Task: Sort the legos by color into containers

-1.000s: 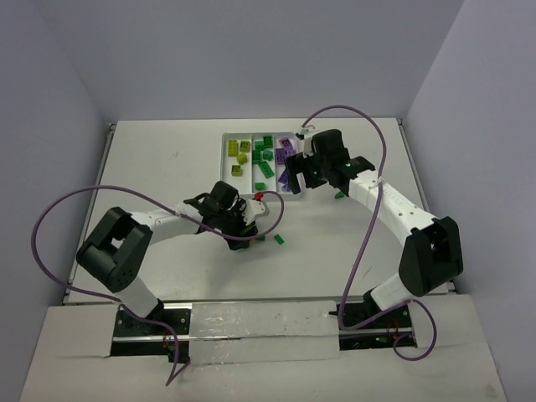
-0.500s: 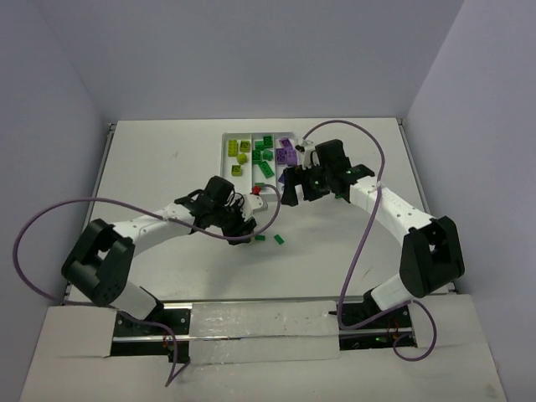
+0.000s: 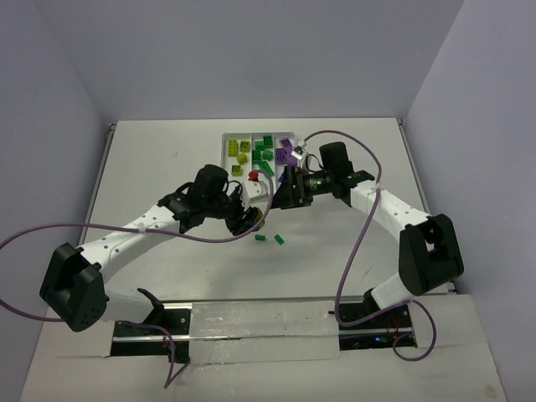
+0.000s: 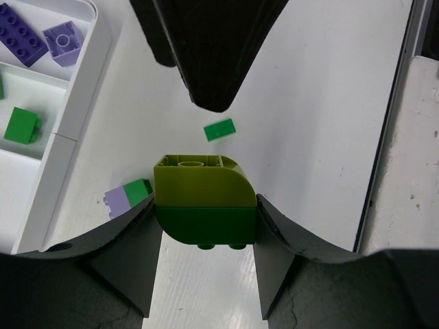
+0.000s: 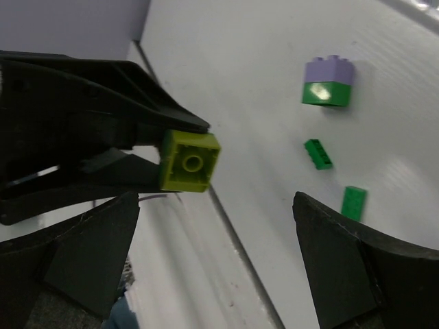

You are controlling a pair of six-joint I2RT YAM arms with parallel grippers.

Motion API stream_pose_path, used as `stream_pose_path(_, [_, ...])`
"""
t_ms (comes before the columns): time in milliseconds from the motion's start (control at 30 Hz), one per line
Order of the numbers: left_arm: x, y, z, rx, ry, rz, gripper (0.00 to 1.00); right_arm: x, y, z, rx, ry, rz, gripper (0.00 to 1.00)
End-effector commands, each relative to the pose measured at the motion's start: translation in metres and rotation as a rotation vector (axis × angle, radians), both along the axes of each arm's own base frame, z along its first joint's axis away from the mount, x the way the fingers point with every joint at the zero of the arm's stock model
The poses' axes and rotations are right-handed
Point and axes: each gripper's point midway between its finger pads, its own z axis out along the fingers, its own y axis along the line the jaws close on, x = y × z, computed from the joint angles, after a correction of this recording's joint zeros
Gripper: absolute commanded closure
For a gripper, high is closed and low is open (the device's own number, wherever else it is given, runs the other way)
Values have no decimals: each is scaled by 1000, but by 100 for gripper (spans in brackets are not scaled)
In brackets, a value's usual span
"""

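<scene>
I had the left gripper (image 4: 205, 218) clenched on a small two-colour plastic stack (image 4: 204, 195), a rounded yellow-green brick pressed onto a dark green one, held up off the white table (image 4: 322, 103). Its fingers (image 4: 130, 253) pinched the dark green half from both sides, leaving the yellow-green half sticking out free. The stack's long axis pointed away from the left gripper toward the right gripper (image 5: 214, 205), which faced it head-on, so the right wrist view looked straight at the hollow yellow-green end. The right fingers (image 5: 336, 253) were spread wide, gripping nothing. The stack sat ahead of them and a little to one side of their gap; how far ahead I could not honestly judge from that view. I reckoned the right arm needed to centre on the yellow-green half before squeezing. The shallow white three-compartment tray (image 4: 77, 116) lay near, to one side, and a lilac-on-green stack (image 4: 128, 197) and a flat green brick (image 4: 219, 129) sat loose on the table.
</scene>
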Motion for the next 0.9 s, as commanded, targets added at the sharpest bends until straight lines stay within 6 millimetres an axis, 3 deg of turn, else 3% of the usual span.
stream_pose_path(0, [-7, -13, 25, -62, 11, -21, 61, -10, 12, 25, 149, 36, 99, 0])
stream_pose_path(367, [-5, -19, 33, -69, -2, -16, 61, -12, 17, 1, 133, 159, 121, 0])
stream_pose_path(867, [-3, -27, 30, -62, -8, -24, 60, -37, 30, 11, 214, 210, 264, 8])
